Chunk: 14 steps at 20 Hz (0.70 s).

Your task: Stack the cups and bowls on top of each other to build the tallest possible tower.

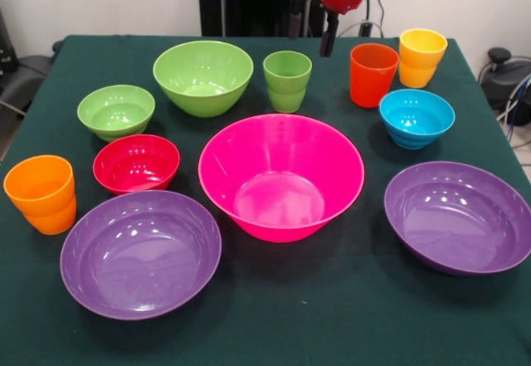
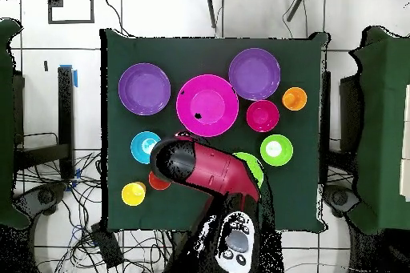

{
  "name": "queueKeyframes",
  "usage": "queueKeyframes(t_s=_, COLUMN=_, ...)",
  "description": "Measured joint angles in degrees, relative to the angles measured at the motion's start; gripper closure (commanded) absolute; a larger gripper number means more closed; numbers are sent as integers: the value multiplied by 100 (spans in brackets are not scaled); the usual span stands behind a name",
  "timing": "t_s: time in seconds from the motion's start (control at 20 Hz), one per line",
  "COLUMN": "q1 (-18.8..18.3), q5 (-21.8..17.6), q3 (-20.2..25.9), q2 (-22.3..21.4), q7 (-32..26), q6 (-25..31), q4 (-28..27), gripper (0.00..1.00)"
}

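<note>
Nothing is stacked on the green-clothed bench (image 1: pixel 274 316): the pink bowl (image 1: pixel 280 175) sits in the middle, well below and in front of the claw (image 1: pixel 328 36), flanked by two purple bowls (image 1: pixel 141 252) and ringed by the light-green bowls (image 1: pixel 202 75), red bowl (image 1: pixel 136 163), blue bowl (image 1: pixel 416 118) and four cups (image 1: pixel 287 80). The red arm (image 2: pixel 210 167) hangs raised over the far row, the claw between the green and red-orange cups. It is open.
</note>
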Motion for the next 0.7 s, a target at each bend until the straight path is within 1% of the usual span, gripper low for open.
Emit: queueKeyframes(t_s=0.7, q1=0, q5=95, q3=0, q2=0, q7=0, q6=-66, q4=103, gripper=0)
